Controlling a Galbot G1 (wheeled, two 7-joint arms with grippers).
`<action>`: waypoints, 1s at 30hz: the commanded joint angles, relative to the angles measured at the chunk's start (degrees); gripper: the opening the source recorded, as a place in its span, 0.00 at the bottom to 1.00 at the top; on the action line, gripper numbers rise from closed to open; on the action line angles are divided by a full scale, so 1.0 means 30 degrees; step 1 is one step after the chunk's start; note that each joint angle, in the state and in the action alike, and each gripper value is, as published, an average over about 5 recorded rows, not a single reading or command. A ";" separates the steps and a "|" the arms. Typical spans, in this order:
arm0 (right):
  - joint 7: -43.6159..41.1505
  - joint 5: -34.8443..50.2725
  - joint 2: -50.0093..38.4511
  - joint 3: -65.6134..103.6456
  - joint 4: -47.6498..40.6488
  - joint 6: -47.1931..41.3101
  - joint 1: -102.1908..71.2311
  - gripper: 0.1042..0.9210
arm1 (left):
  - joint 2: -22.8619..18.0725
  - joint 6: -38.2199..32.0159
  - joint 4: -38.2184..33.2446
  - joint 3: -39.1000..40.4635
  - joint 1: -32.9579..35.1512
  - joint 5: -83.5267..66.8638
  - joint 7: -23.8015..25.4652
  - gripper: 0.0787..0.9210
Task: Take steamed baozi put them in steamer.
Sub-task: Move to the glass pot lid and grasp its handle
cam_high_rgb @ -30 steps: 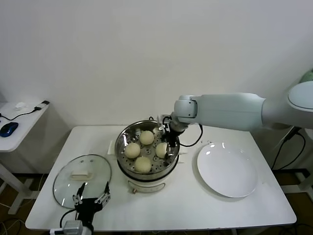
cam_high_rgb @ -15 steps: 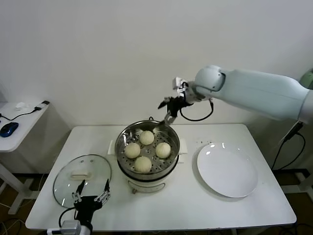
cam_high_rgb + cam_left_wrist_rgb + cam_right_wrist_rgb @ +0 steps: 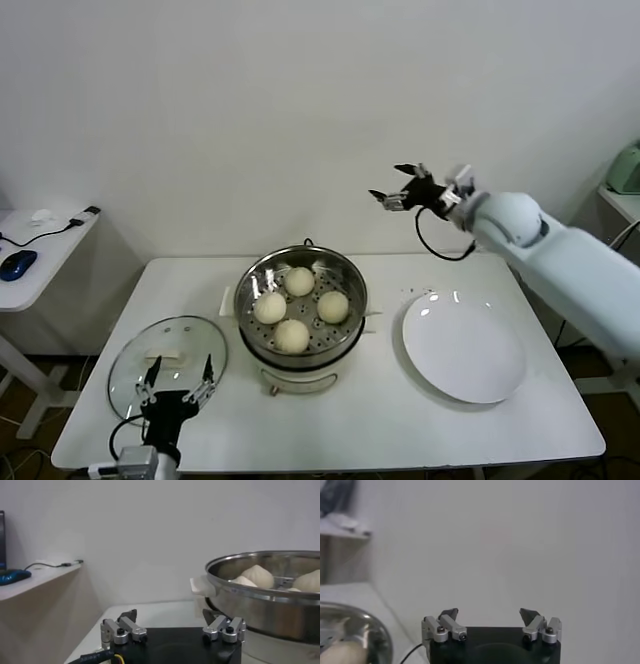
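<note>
The shiny steel steamer (image 3: pixel 352 282) stands mid-table on its white pot base. Several cream-white baozi lie in it, among them one at the back (image 3: pixel 300 281), one on the right (image 3: pixel 333 306) and one at the front (image 3: pixel 292 336). My right gripper (image 3: pixel 396 184) is open and empty, held high in the air behind and to the right of the steamer. My left gripper (image 3: pixel 178 376) is open and empty, low at the table's front left by the lid. The left wrist view shows the steamer's rim (image 3: pixel 260 560) with baozi (image 3: pixel 257 575) inside. The right wrist view shows its open gripper (image 3: pixel 490 614) against the wall.
An empty white plate (image 3: pixel 465 350) lies right of the steamer. A round glass lid (image 3: pixel 165 360) with a white handle lies at the front left. A side table (image 3: pixel 45 250) with a blue mouse (image 3: pixel 18 263) stands at the far left.
My right gripper has lifted out of the steamer and swung up and to the right, empty, leaving a baozi inside. The left gripper has shifted slightly left and higher.
</note>
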 commanded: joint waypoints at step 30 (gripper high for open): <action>0.0400 -0.8437 1.1156 1.8792 0.1818 1.1085 -2.6621 0.88 | 0.2657 -0.4541 0.4862 -0.1298 -0.1419 1.1502 -0.4671 0.88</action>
